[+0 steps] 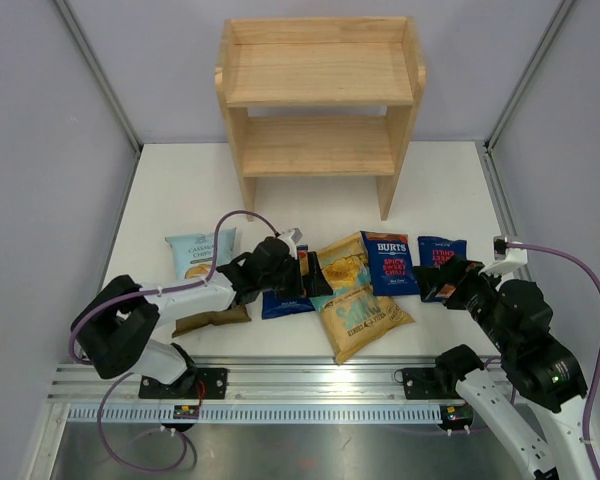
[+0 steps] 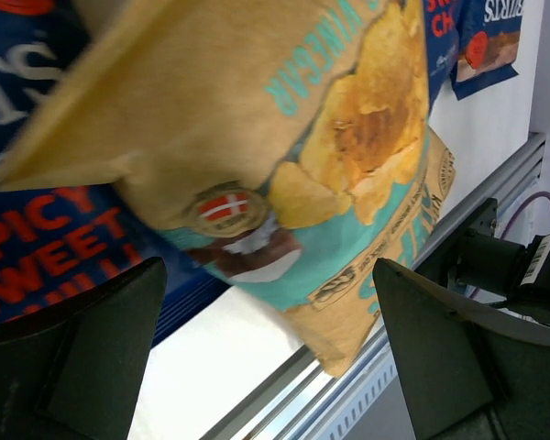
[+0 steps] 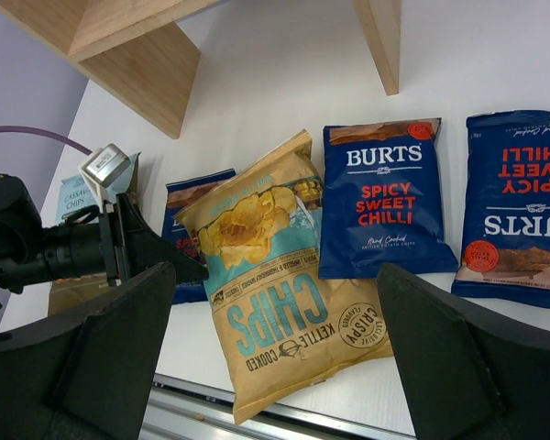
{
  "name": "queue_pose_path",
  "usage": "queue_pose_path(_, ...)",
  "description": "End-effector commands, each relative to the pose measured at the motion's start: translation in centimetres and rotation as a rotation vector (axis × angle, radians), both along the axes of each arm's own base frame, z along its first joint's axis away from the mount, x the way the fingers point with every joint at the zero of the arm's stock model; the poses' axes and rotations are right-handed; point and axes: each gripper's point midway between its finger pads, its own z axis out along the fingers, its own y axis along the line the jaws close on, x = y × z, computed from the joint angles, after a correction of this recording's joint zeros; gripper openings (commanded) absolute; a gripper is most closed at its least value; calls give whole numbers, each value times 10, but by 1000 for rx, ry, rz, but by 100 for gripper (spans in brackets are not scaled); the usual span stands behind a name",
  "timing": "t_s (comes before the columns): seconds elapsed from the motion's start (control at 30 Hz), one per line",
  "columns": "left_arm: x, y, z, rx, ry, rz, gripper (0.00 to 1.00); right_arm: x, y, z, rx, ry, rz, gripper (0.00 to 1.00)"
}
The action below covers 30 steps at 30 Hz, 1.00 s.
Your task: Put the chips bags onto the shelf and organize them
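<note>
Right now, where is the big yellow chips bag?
In the top view, the yellow bag lies in the middle, between the left Burts bag and the middle Burts bag.

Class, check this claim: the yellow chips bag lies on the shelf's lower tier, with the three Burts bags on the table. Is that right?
No. The yellow chips bag lies on the table too, in front of the shelf, among the Burts bags; the top external view shows it.

Wooden shelf (image 1: 320, 150) upright at far side of counter (image 1: 180, 190). In front, flat, left to right: Cassava Chips bag (image 1: 200, 255), left Burts bag (image 1: 285, 306), skewed yellow bag (image 1: 360, 300) overlapping it, middle Burts bag (image 1: 389, 262), right Burts bag (image 1: 441, 260).
</note>
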Motion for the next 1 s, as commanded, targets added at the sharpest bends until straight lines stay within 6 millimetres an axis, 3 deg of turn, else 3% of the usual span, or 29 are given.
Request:
queue_pose_path(0.0,16,-31,20,-82,-56,58,99,-3,3,17,29,-45,19,100)
queue_pose_path(0.3,19,-24,-14,-51,2,233,93,-9,4,21,39,-42,36,99)
queue_pose_path(0.4,18,-27,-12,-88,-13,274,90,-9,6,20,46,-38,44,99)
queue_pose_path(0.47,22,-31,-5,-129,-38,295,80,-8,9,21,59,-38,53,100)
queue_pose_path(0.5,20,-33,-4,-138,-43,299,66,-8,10,19,59,-33,55,99)
queue_pose_path(0.53,20,-33,-3,-140,-47,310,58,-7,12,19,62,-33,62,99)
queue_pose_path(0.63,25,-30,-3,-150,-62,349,47,-6,13,19,68,-29,62,99)
queue_pose_path(0.77,26,-16,-2,-168,-87,404,22,-7,11,16,63,-25,58,100)
queue_pose_path(0.83,26,-11,11,-205,-104,427,13,-7,12,13,65,-21,59,99)
queue_pose_path(0.87,24,-1,8,-198,-112,456,9,-8,14,12,74,-19,68,99)
queue_pose_path(0.97,23,14,29,-256,-162,497,4,-6,22,3,95,-2,95,100)
